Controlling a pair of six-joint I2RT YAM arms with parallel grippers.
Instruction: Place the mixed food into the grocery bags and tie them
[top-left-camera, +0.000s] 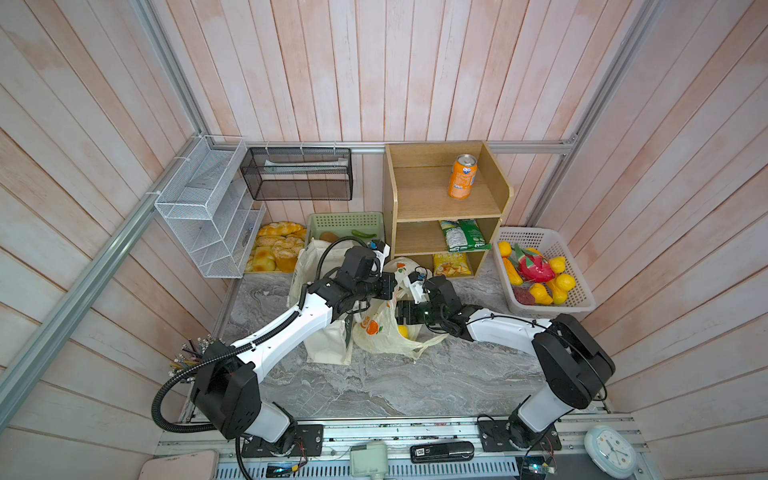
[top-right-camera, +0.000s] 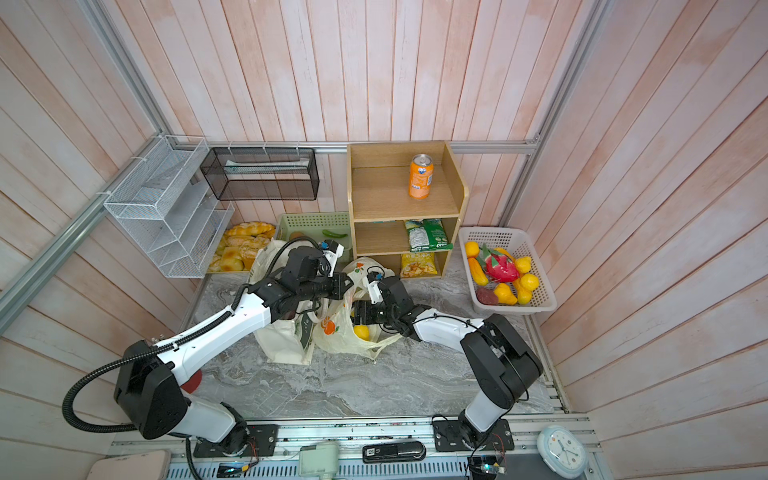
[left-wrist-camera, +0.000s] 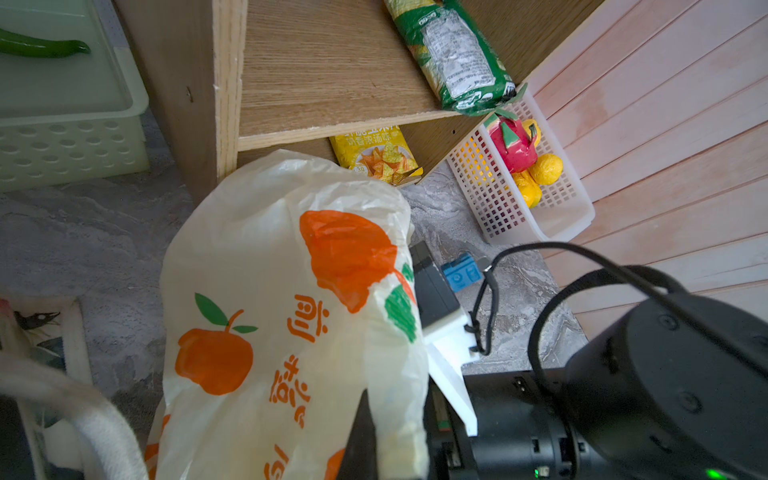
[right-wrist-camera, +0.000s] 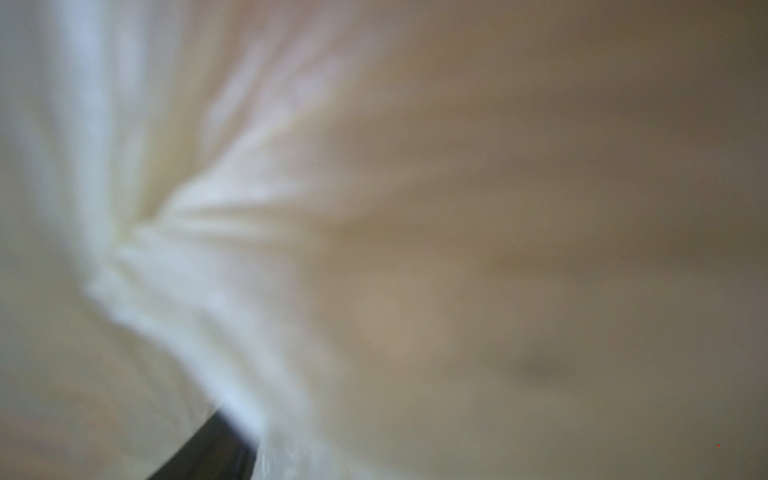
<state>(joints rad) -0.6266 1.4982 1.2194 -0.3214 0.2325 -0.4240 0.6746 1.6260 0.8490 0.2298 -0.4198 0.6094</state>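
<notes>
A thin pale-yellow plastic grocery bag (top-left-camera: 382, 338) (top-right-camera: 332, 340) with orange fruit print stands at mid-table, against a cream canvas tote (top-left-camera: 326, 349) (top-right-camera: 282, 340) on its left. A yellow lemon-like fruit (top-left-camera: 403, 331) (top-right-camera: 360, 331) shows through the plastic bag's mouth. My left gripper (top-left-camera: 394, 289) (top-right-camera: 347, 286) reaches across and is shut on a strip of the plastic bag's (left-wrist-camera: 270, 291) upper edge, held up. My right gripper (top-left-camera: 400, 315) (top-right-camera: 356, 313) is pushed into the bag's mouth. Blurred plastic (right-wrist-camera: 166, 249) fills the right wrist view, so only one dark finger shows.
A wooden shelf (top-left-camera: 449, 203) behind the bags holds an orange can (top-left-camera: 462, 176), a green packet (top-left-camera: 463, 235) and a yellow packet (top-left-camera: 451, 265). A white fruit basket (top-left-camera: 582, 305) stands right. A green basket (top-left-camera: 345, 220) and bread (top-left-camera: 276, 249) sit back left, under wire racks (top-left-camera: 208, 208).
</notes>
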